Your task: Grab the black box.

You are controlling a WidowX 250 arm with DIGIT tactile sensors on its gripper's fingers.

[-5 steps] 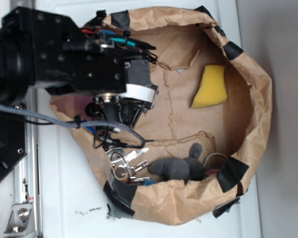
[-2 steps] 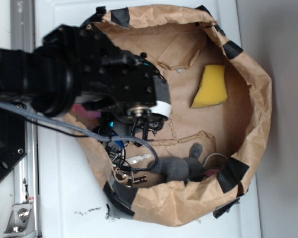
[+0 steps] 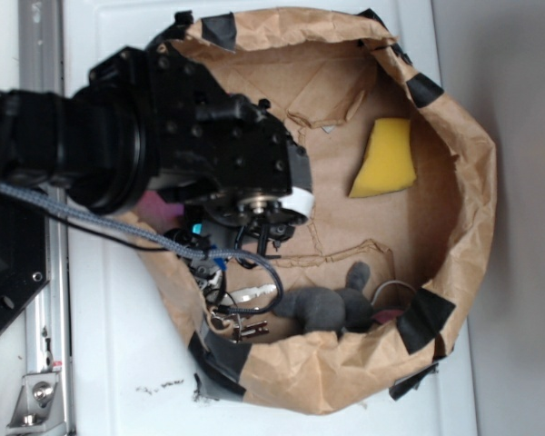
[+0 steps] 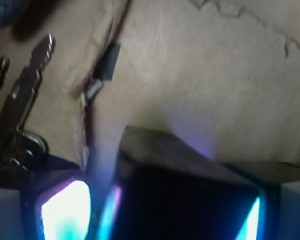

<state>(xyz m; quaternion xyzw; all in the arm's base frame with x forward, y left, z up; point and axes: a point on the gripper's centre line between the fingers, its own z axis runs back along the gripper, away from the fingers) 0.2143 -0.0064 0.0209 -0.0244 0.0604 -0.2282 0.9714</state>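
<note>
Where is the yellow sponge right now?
In the exterior view, the yellow sponge lies inside the paper bag, upper right, away from the grey plush toy below it.

Looks like a robotics lab bench: white tabletop (image 3: 118,363) with a metal rail (image 3: 41,345) on the left, and a taped-up brown paper bag (image 3: 454,182) acting as a bin.

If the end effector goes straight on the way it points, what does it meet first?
Probably the glossy black box filling the wrist view's foreground, though blur obscures contact. Otherwise, the brown paper floor.
</note>
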